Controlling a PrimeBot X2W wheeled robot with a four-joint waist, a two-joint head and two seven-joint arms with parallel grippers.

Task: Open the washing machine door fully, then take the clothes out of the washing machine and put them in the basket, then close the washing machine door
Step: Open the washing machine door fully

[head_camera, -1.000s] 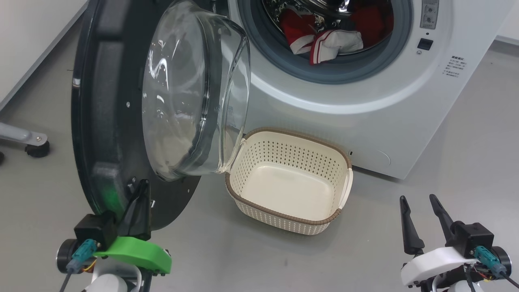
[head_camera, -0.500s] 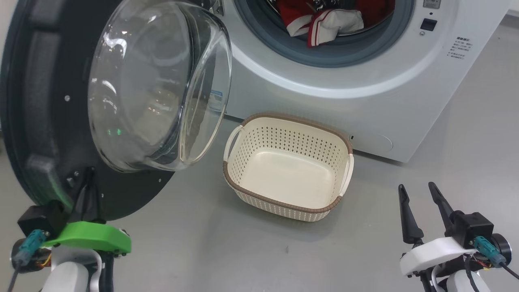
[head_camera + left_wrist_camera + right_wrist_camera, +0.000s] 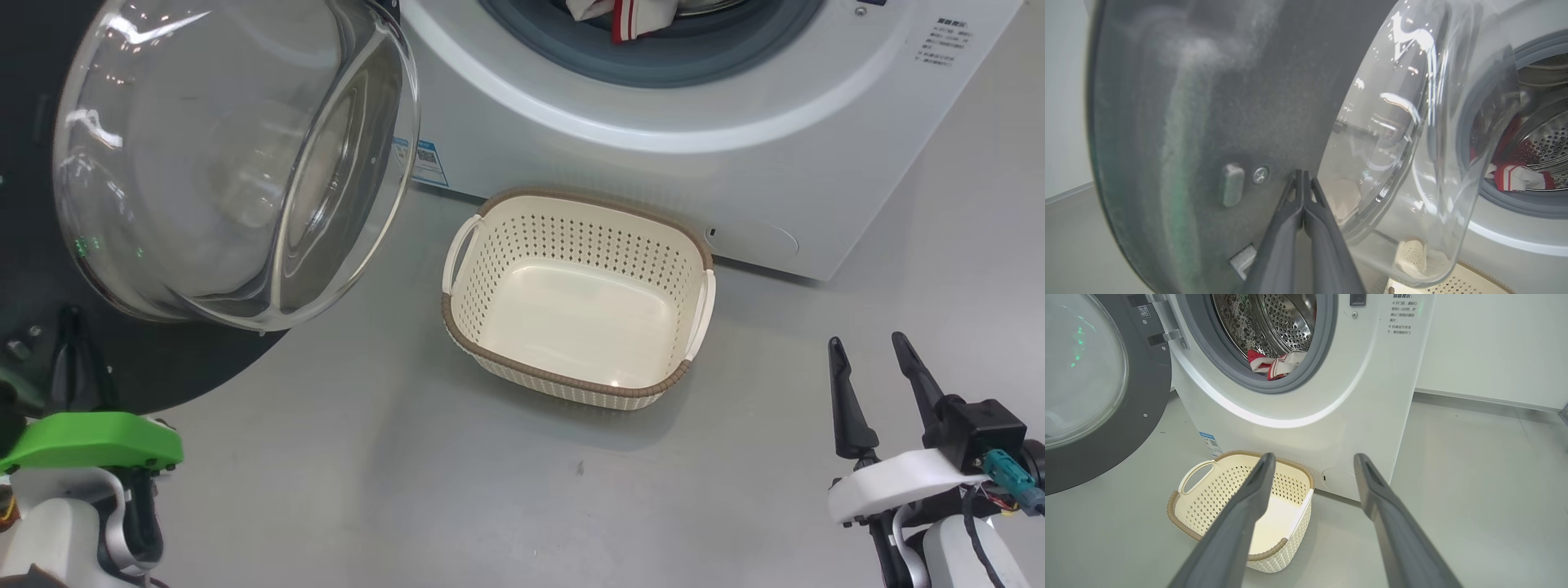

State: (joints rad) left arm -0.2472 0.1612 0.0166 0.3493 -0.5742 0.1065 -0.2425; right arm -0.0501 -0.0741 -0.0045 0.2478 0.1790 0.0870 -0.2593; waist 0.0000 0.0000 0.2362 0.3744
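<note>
1. Your left gripper (image 3: 1301, 175) is pressed together, holding nothing. Its tips sit at the door's (image 3: 229, 163) inner black face, just right of a small screw (image 3: 1260, 174). You cannot tell from here whether they touch it.
2. Your right gripper (image 3: 865, 343) stands spread apart and empty, low over the floor.
3. The door hangs wide, its glass bowl bulging to the right of the left gripper. It looks rigid and fairly heavy, turning only on its hinge. Push on the black face, because the glass probably lets the tips skid.
4. The clothes (image 3: 1276, 363) lie at the front of the drum, ahead of and above the right gripper, slightly to its left. They are not yet out.
5. They look soft, light and limp, and likely to drape and trail. Pinch the bunched white-and-red fold nearest the grey ring (image 3: 1306, 377), and lift it clear of the ring so the trim does not drag.
6. The basket (image 3: 588, 245) sits empty to the left of the right gripper, against the washer (image 3: 653, 180). It looks light, so a knock may slide it.
</note>
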